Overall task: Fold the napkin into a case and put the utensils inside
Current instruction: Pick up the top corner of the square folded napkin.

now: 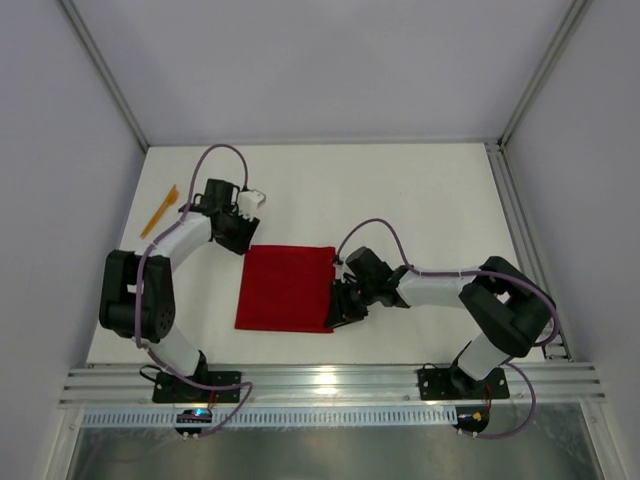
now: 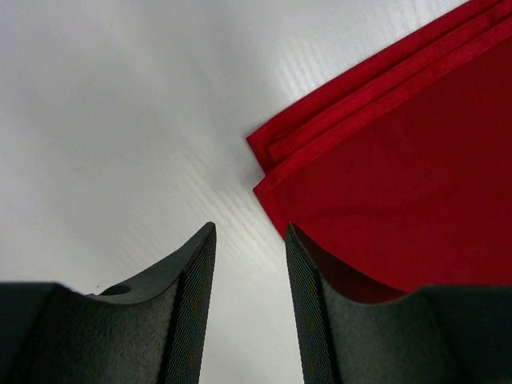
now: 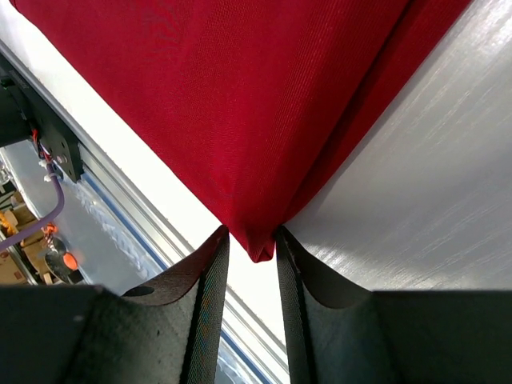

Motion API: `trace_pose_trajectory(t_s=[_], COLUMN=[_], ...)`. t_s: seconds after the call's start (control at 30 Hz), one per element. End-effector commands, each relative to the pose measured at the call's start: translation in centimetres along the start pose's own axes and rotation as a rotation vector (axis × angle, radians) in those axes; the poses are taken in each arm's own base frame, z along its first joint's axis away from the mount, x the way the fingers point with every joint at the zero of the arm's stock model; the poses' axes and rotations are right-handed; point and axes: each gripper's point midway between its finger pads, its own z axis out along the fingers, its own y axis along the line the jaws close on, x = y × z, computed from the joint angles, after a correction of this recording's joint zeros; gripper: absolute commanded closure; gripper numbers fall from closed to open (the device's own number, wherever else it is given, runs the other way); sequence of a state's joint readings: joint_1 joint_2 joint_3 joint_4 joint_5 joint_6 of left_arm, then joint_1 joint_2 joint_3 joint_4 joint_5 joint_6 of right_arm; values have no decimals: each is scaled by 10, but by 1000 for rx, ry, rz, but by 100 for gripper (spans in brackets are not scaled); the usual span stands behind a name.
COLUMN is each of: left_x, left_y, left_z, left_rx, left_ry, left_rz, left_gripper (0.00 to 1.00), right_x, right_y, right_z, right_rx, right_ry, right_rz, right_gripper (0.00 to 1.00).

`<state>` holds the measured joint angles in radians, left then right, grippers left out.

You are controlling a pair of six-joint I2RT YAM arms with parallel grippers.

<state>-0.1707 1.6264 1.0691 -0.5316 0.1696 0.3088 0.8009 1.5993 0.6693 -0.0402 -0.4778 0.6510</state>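
The red napkin (image 1: 285, 288) lies flat and folded into a rectangle in the middle of the table, with layered edges showing at its far left corner (image 2: 276, 148). My left gripper (image 1: 240, 246) hovers at that corner, open (image 2: 250, 232), with only bare table between its fingers. At the napkin's near right corner sits my right gripper (image 1: 336, 316). Its jaws stand a little apart (image 3: 252, 234), and the tip of the napkin corner (image 3: 260, 248) pokes in between the fingertips. One orange utensil (image 1: 158, 211) lies at the far left of the table.
The white table (image 1: 400, 200) is boxed in by grey walls and metal posts. An aluminium rail (image 1: 330, 382) carrying both arm bases runs along the near edge, close behind the right gripper (image 3: 120, 208).
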Motion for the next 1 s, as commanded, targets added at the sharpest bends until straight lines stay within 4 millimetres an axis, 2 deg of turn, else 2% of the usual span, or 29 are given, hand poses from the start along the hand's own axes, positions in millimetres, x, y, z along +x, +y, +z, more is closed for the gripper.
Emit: trace_pose_trajectory(t_s=[0.0, 0.1, 0.17, 0.23, 0.47, 0.8, 0.97], left_x=[-37, -40, -37, -32, -22, -26, -21], left_y=[-9, -4, -1, -3, -6, -9, -12], left_z=[4, 8, 17, 27, 40, 30, 25], left_rx=[39, 8, 4, 21, 47, 44, 48], left_ry=[-98, -93, -71, -45, -5, -37, -34], left_rz=[22, 18, 16, 17, -6, -18, -14], left_gripper=[57, 57, 58, 58, 62, 69, 68], right_x=[18, 18, 15, 16, 11, 8, 6], right_y=[-23, -26, -27, -30, -31, -37, -36], right_z=[-2, -2, -2, -1, -1, -1, -1], right_rx=[98, 110, 111, 115, 120, 131, 126], right_ry=[53, 56, 57, 67, 61, 54, 46], right_rz=[2, -5, -6, 1, 1, 14, 12], right_gripper=[64, 64, 64, 64, 64, 64, 64])
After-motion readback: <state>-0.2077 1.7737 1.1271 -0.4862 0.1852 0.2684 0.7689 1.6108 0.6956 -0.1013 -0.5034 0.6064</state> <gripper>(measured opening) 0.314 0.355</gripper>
